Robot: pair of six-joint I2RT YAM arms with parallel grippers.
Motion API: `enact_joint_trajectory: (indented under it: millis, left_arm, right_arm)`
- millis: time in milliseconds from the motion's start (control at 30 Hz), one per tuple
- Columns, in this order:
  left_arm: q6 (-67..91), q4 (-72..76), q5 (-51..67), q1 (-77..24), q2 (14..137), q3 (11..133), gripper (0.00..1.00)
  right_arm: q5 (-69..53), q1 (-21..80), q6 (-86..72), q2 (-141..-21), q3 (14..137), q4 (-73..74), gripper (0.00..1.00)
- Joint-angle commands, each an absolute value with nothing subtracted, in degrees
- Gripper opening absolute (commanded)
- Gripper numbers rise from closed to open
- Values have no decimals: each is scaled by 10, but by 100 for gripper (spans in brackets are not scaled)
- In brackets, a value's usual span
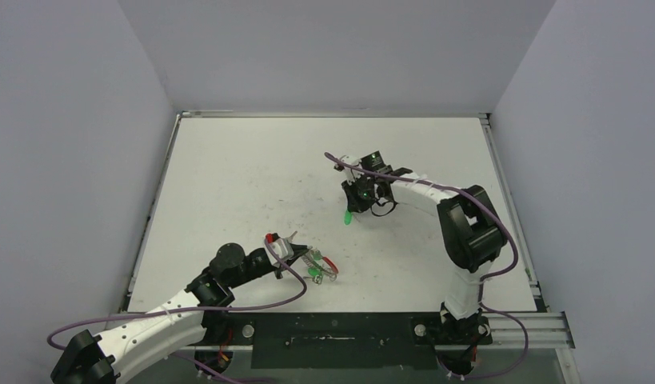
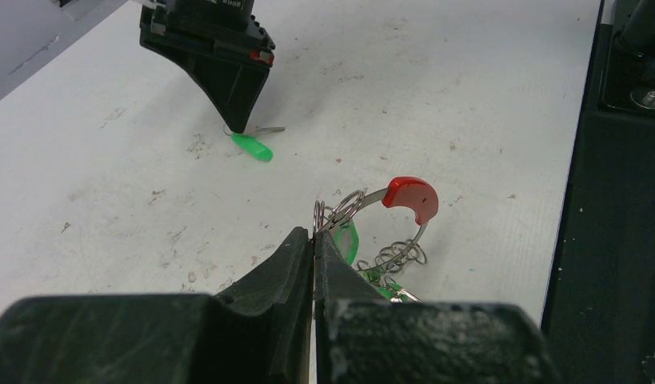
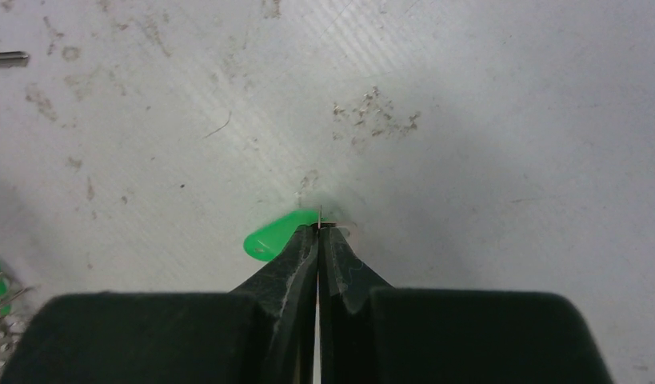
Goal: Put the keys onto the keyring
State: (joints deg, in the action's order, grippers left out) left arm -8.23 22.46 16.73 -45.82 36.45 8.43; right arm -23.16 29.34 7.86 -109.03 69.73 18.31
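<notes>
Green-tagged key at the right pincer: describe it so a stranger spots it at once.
On the white table, find the right pincer, shut near mid-table. The key sits at its tips: the only green tag apart from the keyring held by the left pincer.

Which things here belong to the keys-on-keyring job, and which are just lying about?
Job:
- keyring, pinched by the shut left gripper
- green-tagged key, pinched by the shut right gripper
- second green tag at the ring

Lying about:
- nothing loose, only purple cables and scuffs on the table
</notes>
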Motion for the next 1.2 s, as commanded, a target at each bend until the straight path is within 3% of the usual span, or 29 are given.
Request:
enact_joint_trajectory:
  millis: [0,267,567,1167]
  left_arm:
    - [-86,246,172,-460,358,117,0]
    - [-87,245,177,-461,356,119,0]
    - [-89,245,184,-461,353,120,0]
    - [-87,250,194,-461,359,121,0]
  right_arm:
    - [-281,297,87,-993,673,181,0]
    - [-286,319,80,-901,639,225,0]
    - [-228,424,77,-805,600,257,0]
    - [-254,503,125,-802,654,338,0]
